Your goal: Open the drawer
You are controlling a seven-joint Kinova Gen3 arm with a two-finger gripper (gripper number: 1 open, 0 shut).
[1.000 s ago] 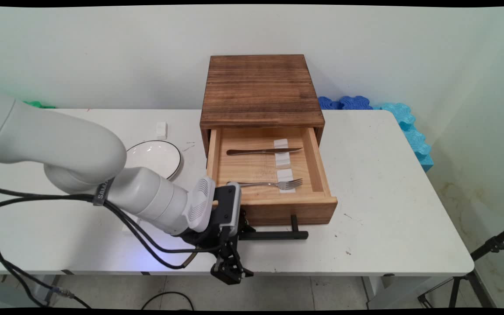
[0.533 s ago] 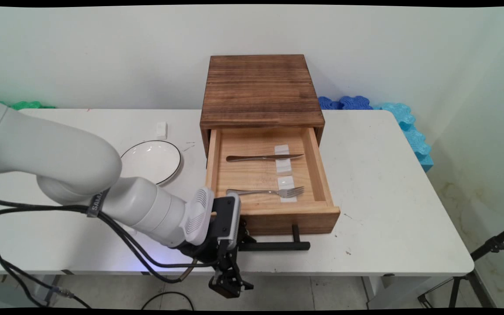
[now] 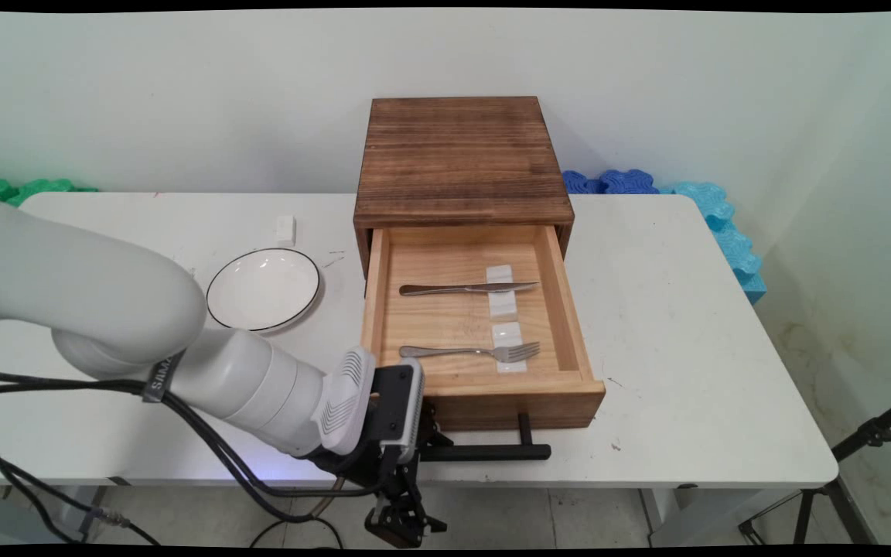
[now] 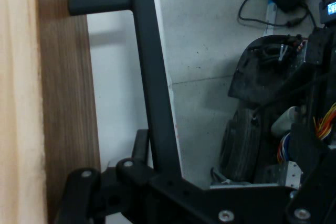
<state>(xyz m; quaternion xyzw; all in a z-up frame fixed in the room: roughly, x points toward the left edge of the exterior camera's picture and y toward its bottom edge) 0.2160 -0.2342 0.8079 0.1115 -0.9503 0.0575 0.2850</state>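
Observation:
My gripper (image 3: 431,446) is open around the left end of the black bar handle (image 3: 492,452) of a wooden drawer (image 3: 523,404), near the table's front edge. The drawer stands pulled far out of the dark wooden box (image 3: 461,155). Inside it a knife (image 3: 465,288) lies at the back and a fork (image 3: 469,352) at the front, each resting on a small white pad. In the hand view the handle (image 4: 152,77) runs down into the gripper (image 4: 163,169), beside the drawer's front board (image 4: 65,103).
A white plate (image 3: 264,288) with a dark rim sits left of the drawer, with a small white block (image 3: 285,227) behind it. Blue foam pieces (image 3: 724,224) line the back right, green foam (image 3: 20,187) the back left. A tripod (image 3: 871,441) stands off the table's right.
The drawer has slid further out towards the table's front edge, with my gripper on its handle moving the same way. The knife and fork moved along with it.

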